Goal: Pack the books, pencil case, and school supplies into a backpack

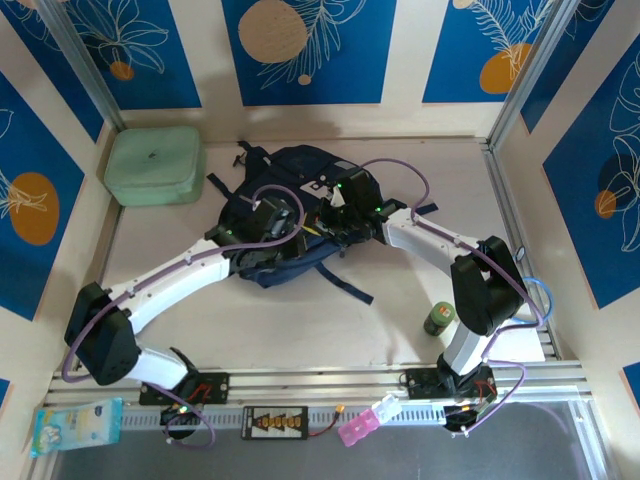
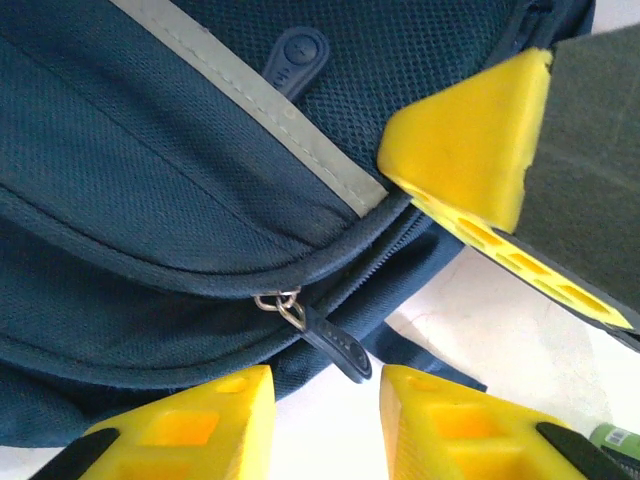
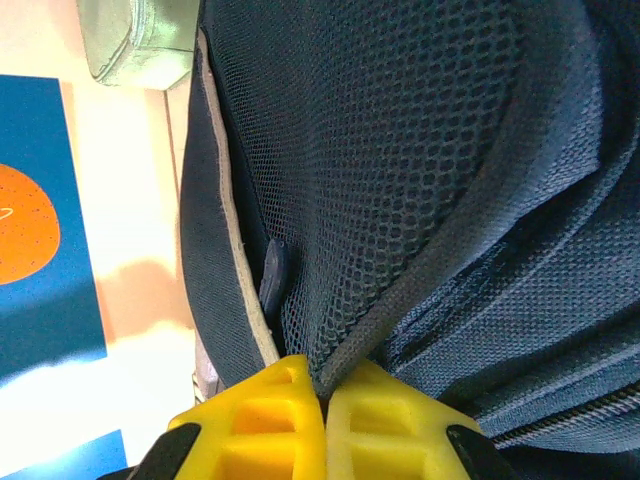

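Apparently the zipper step: the backpack (image 1: 300, 165) lies central on the bench (image 1: 400, 300), right gripper (image 3: 325, 385) clamped on its mesh edge (image 3: 400, 310), left gripper (image 2: 325, 382) spread wide around the zipper pull (image 2: 335, 345); next, close on that pull.

The backpack (image 1: 300, 165) lies at the far middle of the tabletop (image 1: 400, 300), with a boxy case (image 1: 153, 165) near it in the back left corner and a small container (image 1: 438, 320) well apart to its near right. The left hand (image 1: 290, 222) is over the backpack's near left part, fingers (image 2: 450, 420) apart, with a zipper pull (image 2: 335, 345) just beyond the gap. The right hand (image 1: 335, 215) is over the backpack's right part, closed on a fold of its edge. A flat packet (image 1: 75, 425) lies before the tabletop's near edge, at the left.
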Robot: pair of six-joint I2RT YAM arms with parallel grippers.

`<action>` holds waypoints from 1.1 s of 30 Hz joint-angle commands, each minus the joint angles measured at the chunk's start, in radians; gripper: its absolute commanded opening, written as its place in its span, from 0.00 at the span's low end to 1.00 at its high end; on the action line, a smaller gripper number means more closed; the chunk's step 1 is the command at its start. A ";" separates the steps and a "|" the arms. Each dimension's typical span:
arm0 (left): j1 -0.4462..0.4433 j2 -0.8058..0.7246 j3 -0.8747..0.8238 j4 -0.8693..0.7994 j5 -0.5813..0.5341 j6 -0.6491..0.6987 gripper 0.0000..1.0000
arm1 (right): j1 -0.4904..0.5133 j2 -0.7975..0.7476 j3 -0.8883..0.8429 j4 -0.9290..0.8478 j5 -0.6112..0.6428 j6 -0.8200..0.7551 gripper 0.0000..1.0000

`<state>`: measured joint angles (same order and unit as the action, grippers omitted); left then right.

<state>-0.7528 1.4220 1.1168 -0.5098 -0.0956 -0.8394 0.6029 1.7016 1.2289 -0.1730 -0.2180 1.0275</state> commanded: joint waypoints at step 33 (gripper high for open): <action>0.164 -0.028 -0.057 -0.069 0.039 0.206 0.00 | -0.103 -0.172 -0.081 -0.118 0.111 -0.132 0.03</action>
<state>-0.6746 1.4425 1.1202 -0.5591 -0.1078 -0.7097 0.5495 1.6188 1.1828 -0.2447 -0.1642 0.9745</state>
